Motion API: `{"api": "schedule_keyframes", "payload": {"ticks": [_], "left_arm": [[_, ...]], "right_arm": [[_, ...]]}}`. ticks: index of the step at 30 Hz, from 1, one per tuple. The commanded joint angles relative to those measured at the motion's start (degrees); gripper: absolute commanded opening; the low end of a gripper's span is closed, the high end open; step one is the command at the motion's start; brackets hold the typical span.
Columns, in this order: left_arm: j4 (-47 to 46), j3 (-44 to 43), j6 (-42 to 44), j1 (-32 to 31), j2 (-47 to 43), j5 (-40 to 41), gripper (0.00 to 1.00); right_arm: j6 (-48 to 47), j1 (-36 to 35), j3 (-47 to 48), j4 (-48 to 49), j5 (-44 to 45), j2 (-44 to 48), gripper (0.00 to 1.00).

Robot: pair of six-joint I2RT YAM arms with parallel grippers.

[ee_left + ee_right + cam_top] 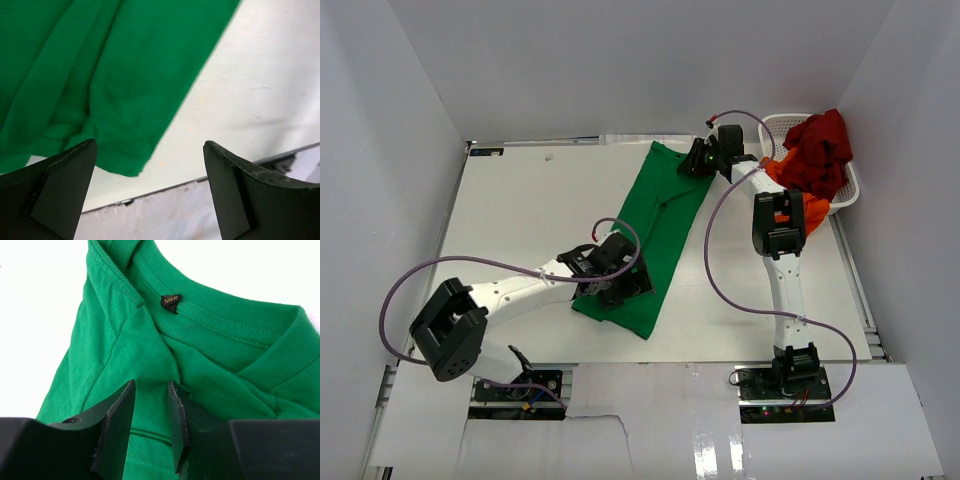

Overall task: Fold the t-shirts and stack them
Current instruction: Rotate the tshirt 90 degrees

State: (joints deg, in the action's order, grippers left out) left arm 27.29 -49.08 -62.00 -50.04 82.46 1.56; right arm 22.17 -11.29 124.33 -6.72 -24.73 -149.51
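Note:
The bright green t-shirt [660, 225] lies folded in a long strip, running diagonally from the far middle of the table toward the near middle. My left gripper [617, 283] hovers over its near hem end; in the left wrist view the gripper [150, 145] is wide open and empty, with the hem corner of the green t-shirt [120, 100] just beyond its fingertips. My right gripper [704, 158] is at the collar end; in the right wrist view the gripper [151, 384] has its jaws a narrow gap apart, tips down on the green t-shirt [210, 340] below the collar and size tag. The dark red t-shirt [820, 150] and the orange t-shirt [812, 210] are bunched in the basket.
The white lattice basket [852, 185] stands at the far right corner against the wall. White walls enclose the table on three sides. The table's near edge [190, 182] shows just past the hem. Purple cables loop beside both arms.

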Motion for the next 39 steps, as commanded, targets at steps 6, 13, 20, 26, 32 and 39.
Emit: {"api": "schedule_keyframes", "payload": {"ticks": [6, 13, 20, 26, 32, 39], "left_arm": [[13.83, -4.8, -1.37, 0.3, -13.63, 4.84, 0.98], [5.6, 0.11, 4.95, 6.26, -14.43, 8.37, 0.98], [-11.09, 2.33, 15.92, 11.89, -7.85, 7.85, 0.98], [-17.61, 0.39, 19.55, 13.13, 2.44, 6.79, 0.98], [-21.83, 2.32, 19.19, 13.92, 4.47, 4.59, 0.98], [-23.42, 5.22, 18.49, 14.62, 2.54, 1.95, 0.98]], "right_arm": [[-0.82, 1.09, -3.21, -0.05, -2.42, 3.43, 0.47], [-2.39, 0.04, -17.35, 5.47, -3.66, 16.49, 0.45], [-9.25, -3.91, -39.06, 10.06, 1.52, 35.06, 0.48], [-10.04, -6.63, -44.88, 7.25, 1.17, 39.12, 0.48], [-12.77, -13.22, -32.33, -2.06, 12.13, 31.05, 0.51], [-11.72, -17.27, -15.09, -10.59, 24.19, 19.27, 0.53]]}}
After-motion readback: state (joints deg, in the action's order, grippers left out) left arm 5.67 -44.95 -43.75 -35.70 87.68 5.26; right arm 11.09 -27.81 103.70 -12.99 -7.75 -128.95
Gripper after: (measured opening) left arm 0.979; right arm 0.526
